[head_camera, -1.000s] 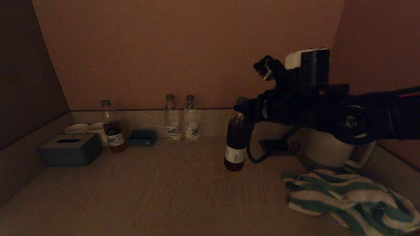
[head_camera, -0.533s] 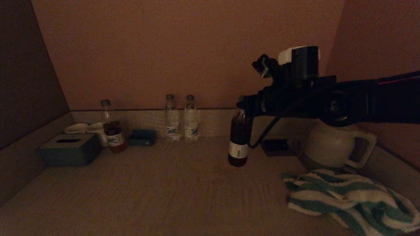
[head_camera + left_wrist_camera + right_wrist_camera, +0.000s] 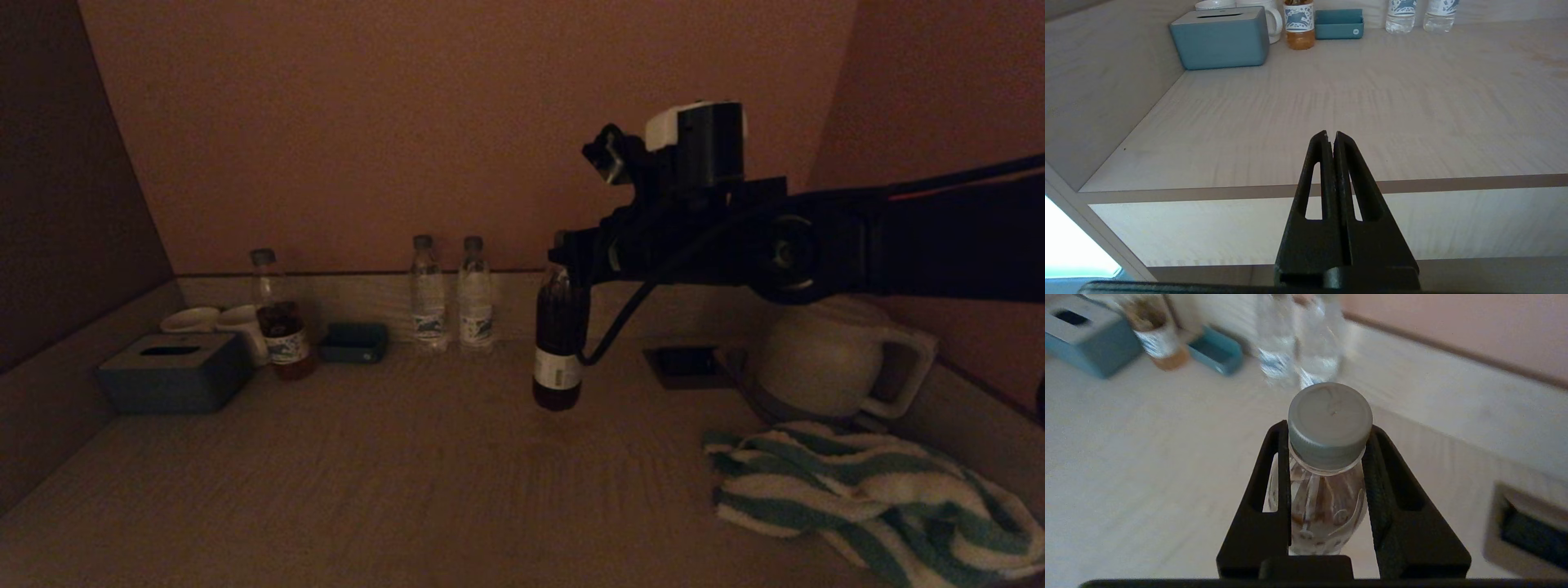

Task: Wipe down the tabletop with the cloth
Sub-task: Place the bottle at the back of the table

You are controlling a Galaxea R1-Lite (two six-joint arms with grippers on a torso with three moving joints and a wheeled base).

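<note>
We clear first: right gripper (image 3: 1327,457) clamps the tea bottle (image 3: 558,343) at the neck, hanging off the tabletop (image 3: 392,474). Keep it plumb, carry clear of the water bottles (image 3: 451,292) beyond it, set flat. Cloth (image 3: 865,498) lies in front of and below the gripper, untouched, partly cut off. Left gripper (image 3: 1331,141) closed, empty, parked at the table edge.

Head camera looks down across the tabletop (image 3: 367,490); both wrist cameras face it close, sharing the tissue box (image 3: 1220,36).
</note>
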